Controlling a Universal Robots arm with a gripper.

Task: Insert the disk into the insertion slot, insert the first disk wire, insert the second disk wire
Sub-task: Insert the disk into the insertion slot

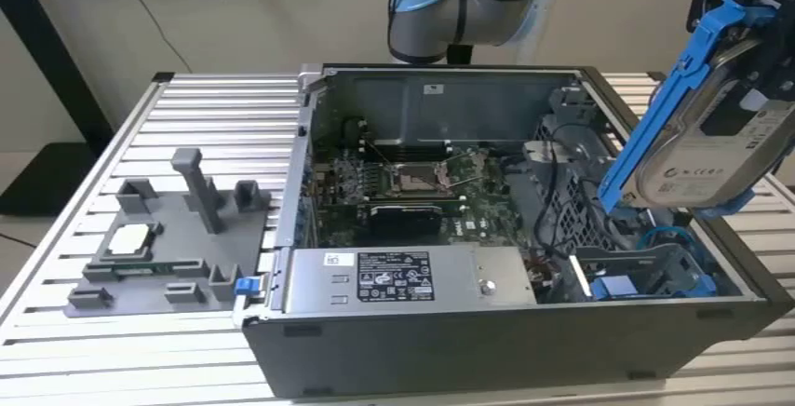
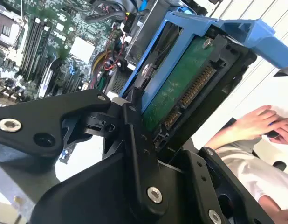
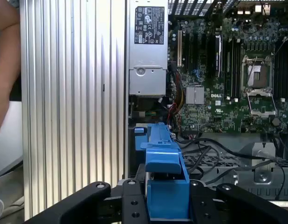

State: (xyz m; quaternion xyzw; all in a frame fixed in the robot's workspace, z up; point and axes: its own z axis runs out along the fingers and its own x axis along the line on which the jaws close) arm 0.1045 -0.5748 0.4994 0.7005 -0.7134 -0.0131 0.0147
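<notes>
Jaws are closed on the disk (image 1: 706,150), gripping its bright blue carrier from both sides. In the second wrist view a black finger (image 2: 137,140) presses against the carrier's edge, next to the disk's green underside and its row of connector pins. In the first wrist view the carrier (image 3: 162,163) stands between the two black fingers.

In the exterior view the disk hangs in the air, tipped steeply so it is almost on edge, with its white label facing the camera. It is at the exterior view's right, above the near corner of the open computer case (image 1: 497,331). The slot (image 1: 646,280), a grey bay with blue rails, sits in that corner. The disk is above it and clear of it, not yet inserted.

A power supply (image 1: 410,280) with a black label lies along the case's near wall, to the exterior view's left of the slot. The motherboard (image 1: 410,182) fills the middle of the case, and black cables (image 1: 559,201) run between it and the bay.

The case rests on a slatted metal surface (image 1: 199,108). A grey fixture tray (image 1: 174,257) at the exterior view's left carries a processor chip (image 1: 130,238). The arm (image 1: 466,1) rises at the far side of the case.

In the second wrist view a person's hand (image 2: 256,123) shows beyond the disk.
</notes>
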